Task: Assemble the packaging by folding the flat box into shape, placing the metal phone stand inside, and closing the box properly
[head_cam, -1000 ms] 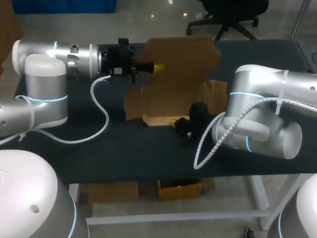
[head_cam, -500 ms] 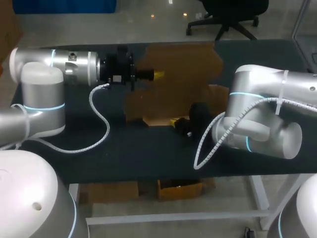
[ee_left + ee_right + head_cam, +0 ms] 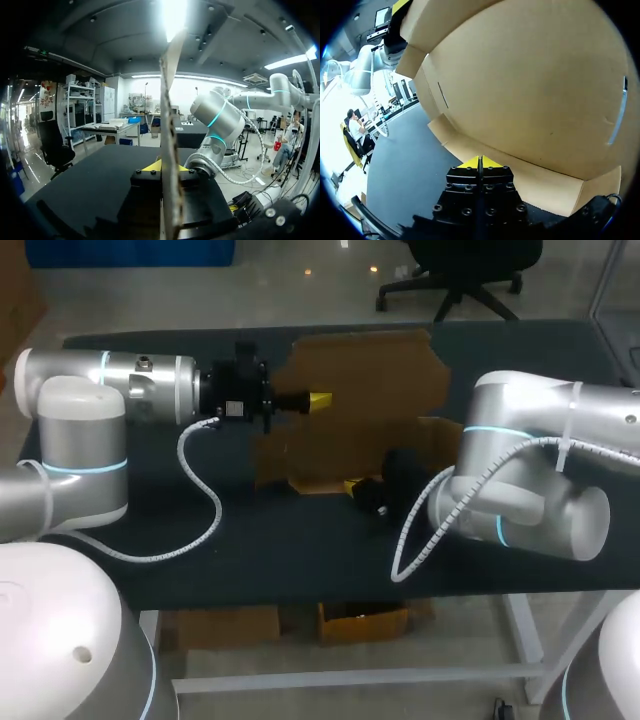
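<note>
Left wrist view: the left gripper (image 3: 168, 169) has its yellow-tipped fingers (image 3: 151, 166) clamped on a tall panel of the cardboard box (image 3: 168, 120). The panel is seen edge-on, with one finger on each face. It cuts off whatever stands straight beyond the box.

In the right wrist view the right gripper (image 3: 479, 161) has its fingers pressed together, and nothing shows between them. The tips sit at the low band of the box, under the broad panel. Whether they touch the cardboard is hard to tell.

In the head view the box lies open on the dark table (image 3: 250, 540). Its large panel rises on the box's far side, and the left gripper holds that panel at its left edge. The left arm (image 3: 140, 385) stretches away to the left of the box.

The right gripper is at the box's near edge. It is mostly lost in its own black body against the dark table, showing only a speck of yellow. The right arm (image 3: 530, 470) bends around to the right of the box, and its elbow hides the box's right corner. The inside of the box cannot be made out.

Against a second ago, the left gripper has drawn closer to the box's base, bringing the panel's edge with it. The panel's top edge now sits lower. The right arm has kept its place.
</note>
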`<action>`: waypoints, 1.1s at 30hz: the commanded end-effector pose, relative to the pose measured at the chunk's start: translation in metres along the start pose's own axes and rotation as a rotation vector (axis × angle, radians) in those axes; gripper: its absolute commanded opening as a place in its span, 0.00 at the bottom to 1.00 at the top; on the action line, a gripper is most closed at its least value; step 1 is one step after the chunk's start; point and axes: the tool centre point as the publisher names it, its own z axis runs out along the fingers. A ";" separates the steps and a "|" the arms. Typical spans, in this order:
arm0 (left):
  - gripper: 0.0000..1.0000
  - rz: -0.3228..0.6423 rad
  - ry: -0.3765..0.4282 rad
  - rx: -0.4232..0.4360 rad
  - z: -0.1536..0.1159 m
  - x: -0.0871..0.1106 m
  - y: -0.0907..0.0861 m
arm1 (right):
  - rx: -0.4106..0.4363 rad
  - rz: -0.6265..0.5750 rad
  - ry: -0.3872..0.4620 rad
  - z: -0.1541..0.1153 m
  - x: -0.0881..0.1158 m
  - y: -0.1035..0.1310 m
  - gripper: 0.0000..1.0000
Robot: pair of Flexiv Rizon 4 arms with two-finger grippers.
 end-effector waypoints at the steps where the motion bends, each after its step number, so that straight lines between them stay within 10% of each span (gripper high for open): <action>1: 0.00 -0.025 0.003 -0.004 -0.001 0.001 0.002 | -0.005 -0.001 -0.009 0.004 0.002 -0.005 0.00; 33: 0.00 -0.093 0.036 -0.005 0.004 -0.012 0.022 | -0.005 -0.001 -0.009 0.004 0.002 -0.005 0.00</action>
